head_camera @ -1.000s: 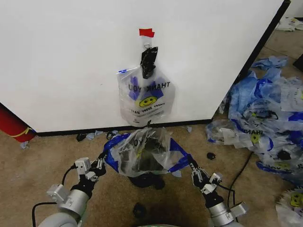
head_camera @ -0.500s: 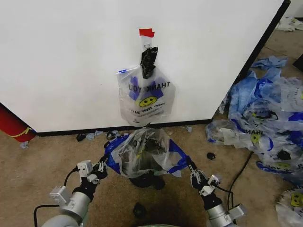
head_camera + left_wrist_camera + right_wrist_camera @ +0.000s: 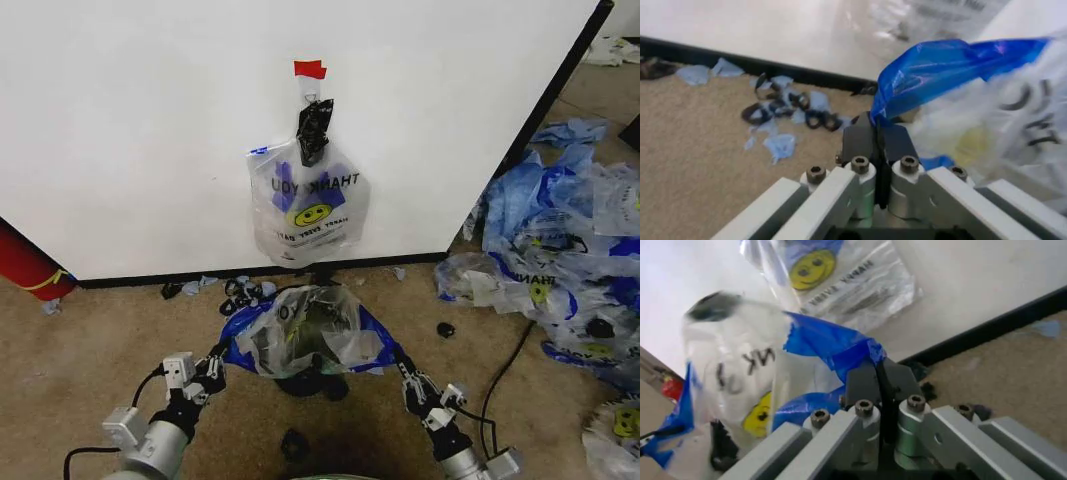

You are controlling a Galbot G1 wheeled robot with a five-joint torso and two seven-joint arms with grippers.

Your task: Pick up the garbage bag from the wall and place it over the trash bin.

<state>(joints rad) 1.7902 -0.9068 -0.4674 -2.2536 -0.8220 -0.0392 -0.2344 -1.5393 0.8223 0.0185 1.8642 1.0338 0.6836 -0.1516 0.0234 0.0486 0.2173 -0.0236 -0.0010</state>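
Note:
The garbage bag [image 3: 305, 335], see-through with blue handles, is stretched between my two grippers low over the floor. My left gripper [image 3: 215, 362] is shut on its left blue handle [image 3: 933, 70]. My right gripper [image 3: 405, 375] is shut on the right blue handle [image 3: 827, 342]. The black trash bin [image 3: 312, 382] stands right under the bag, mostly hidden by the plastic. Behind it is the white wall [image 3: 150, 130], where a second smiley bag [image 3: 308, 205] hangs below a red tape piece [image 3: 309, 68], with a small black bag [image 3: 314, 128] above it.
A red cylinder [image 3: 25, 265] lies at the wall's left end. A heap of blue and clear bags [image 3: 570, 250] covers the floor on the right, with a black cable [image 3: 505, 365] near it. Blue and black scraps [image 3: 245, 290] lie along the wall's base strip.
Both grippers have drawn back toward me and lower, bringing the bag down flatter over the bin. The bag on the wall has not moved.

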